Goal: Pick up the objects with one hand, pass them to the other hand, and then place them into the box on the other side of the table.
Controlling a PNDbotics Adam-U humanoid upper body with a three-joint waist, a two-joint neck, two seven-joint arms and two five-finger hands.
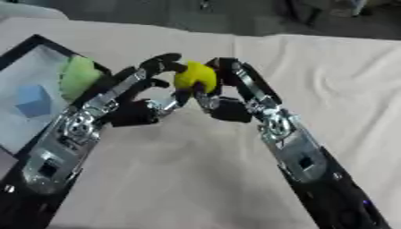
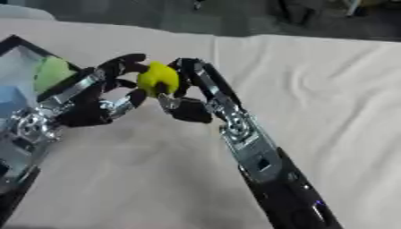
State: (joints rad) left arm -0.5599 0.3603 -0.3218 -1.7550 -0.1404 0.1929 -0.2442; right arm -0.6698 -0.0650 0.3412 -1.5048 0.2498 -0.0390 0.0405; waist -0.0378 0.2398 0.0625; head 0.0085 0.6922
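1. Work surface: a table (image 1: 337,80) covered with a pale beige cloth; a seam or fold runs down it right of centre.

2. Task object: a small yellow rounded object (image 1: 195,77), held above the cloth at centre, between the two hands. It does not rest on the table.

3. Right hand (image 1: 227,96): enters from the lower right, forearm angled up toward centre. Its fingers (image 1: 235,71) are curled over the right and upper side of the yellow object, with the thumb below it. The object is pinched in this hand.

4. Left hand (image 1: 137,105): enters from the lower left. Its fingers (image 1: 160,62) arch toward the left and top of the yellow object, and its thumb reaches toward the object's underside. The fingertips lie at the object's edge; whether they actually close on it cannot be told, as dark fingers overlap there.

5. Relation of hands: fingertips of both meet around the object, palms facing each other, with the object between them.

6. Box (image 1: 35,44): a black-rimmed box with a pale floor lies at the table's left edge, just beside the left forearm. Inside are a light green soft-looking item (image 1: 78,76) against the right wall and a blue cube (image 1: 33,100) nearer the middle.
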